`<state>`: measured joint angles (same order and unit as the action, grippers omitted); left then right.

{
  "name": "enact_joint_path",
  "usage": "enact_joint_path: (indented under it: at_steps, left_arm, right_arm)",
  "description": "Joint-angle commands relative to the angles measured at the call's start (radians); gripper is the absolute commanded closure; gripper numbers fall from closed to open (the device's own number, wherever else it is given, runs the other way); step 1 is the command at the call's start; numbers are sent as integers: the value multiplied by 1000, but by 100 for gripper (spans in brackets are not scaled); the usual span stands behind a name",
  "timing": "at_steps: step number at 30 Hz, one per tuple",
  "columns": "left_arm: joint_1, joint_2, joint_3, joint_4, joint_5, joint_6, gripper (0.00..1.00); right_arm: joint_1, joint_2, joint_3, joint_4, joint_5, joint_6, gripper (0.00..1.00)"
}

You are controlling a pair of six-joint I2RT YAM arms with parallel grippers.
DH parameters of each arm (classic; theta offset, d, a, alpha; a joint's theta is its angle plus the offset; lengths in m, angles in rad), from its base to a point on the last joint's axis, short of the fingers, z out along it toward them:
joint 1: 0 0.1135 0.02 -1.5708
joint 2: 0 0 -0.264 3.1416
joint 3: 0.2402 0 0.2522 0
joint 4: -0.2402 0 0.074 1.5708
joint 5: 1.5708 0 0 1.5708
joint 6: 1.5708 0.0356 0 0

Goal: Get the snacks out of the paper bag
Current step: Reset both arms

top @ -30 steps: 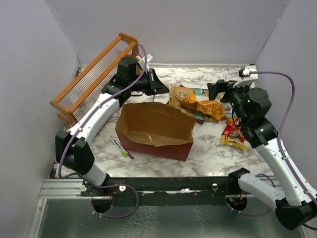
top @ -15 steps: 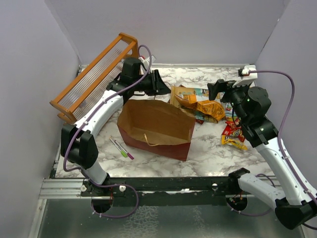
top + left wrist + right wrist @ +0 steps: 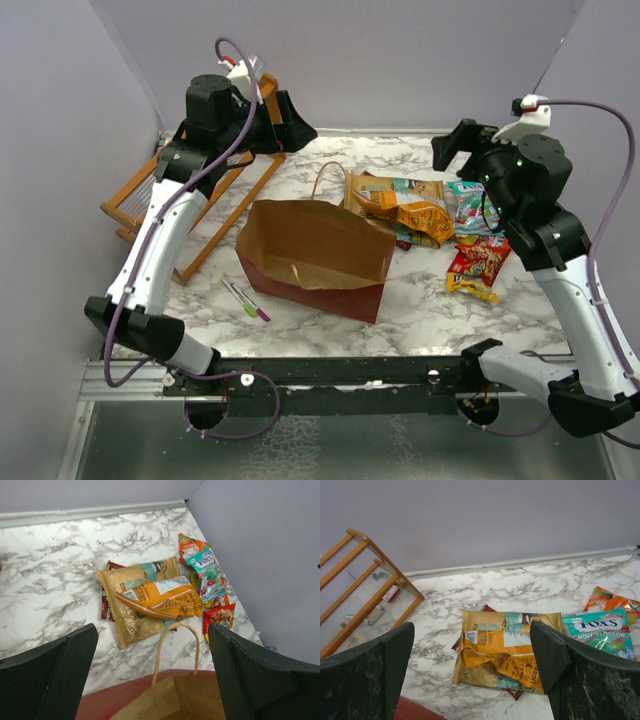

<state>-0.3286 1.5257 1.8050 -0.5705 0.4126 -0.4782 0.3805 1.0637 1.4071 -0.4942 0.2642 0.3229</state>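
Observation:
The paper bag (image 3: 315, 255) stands open at mid-table, dark red outside, brown inside; in the left wrist view its far rim (image 3: 165, 695) and one tan loop handle (image 3: 175, 645) show. Several snacks (image 3: 400, 205) lie on the marble behind and right of it: yellow and orange packets (image 3: 155, 600) (image 3: 505, 650), a teal one (image 3: 600, 630) and a red one (image 3: 478, 262). My left gripper (image 3: 288, 122) (image 3: 152, 645) hangs high above the bag's far side, open and holding nothing. Raised over the snacks, my right gripper (image 3: 455, 150) (image 3: 472, 640) is also open and bare.
An orange wooden rack (image 3: 170, 190) (image 3: 365, 580) leans at the back left under my left arm. A green and a pink marker (image 3: 245, 298) lie left of the bag's front. Purple walls close in on three sides.
My left gripper has opened, let go at the bag's far rim and risen toward the back left; the loop handle now stands up from the rim. My right gripper has lifted slightly.

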Motion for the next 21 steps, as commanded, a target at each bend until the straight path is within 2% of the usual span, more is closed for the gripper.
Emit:
enact_joint_path:
  at_steps: [1,5,9,15,21]
  left_arm:
    - [-1,-104,34,-75,-101,59,5]
    - [-1,-186,103,-57,-123,59,5]
    - [0,-307,174,-34,-253,142,2]
    - [-1,-570,-9,114,-526,214,1]
    - [-1,-617,-24,103,-561,232,1]
  right_arm:
    - [6,-45,106,-75,-28,-27,1]
    - [6,-119,126,-32,-68,-140,1]
    - [6,-203,198,-8,-177,-176,1]
    - [6,-242,278,27,-208,-176,1]
    - [5,-220,329,-13,-155,-178,1]
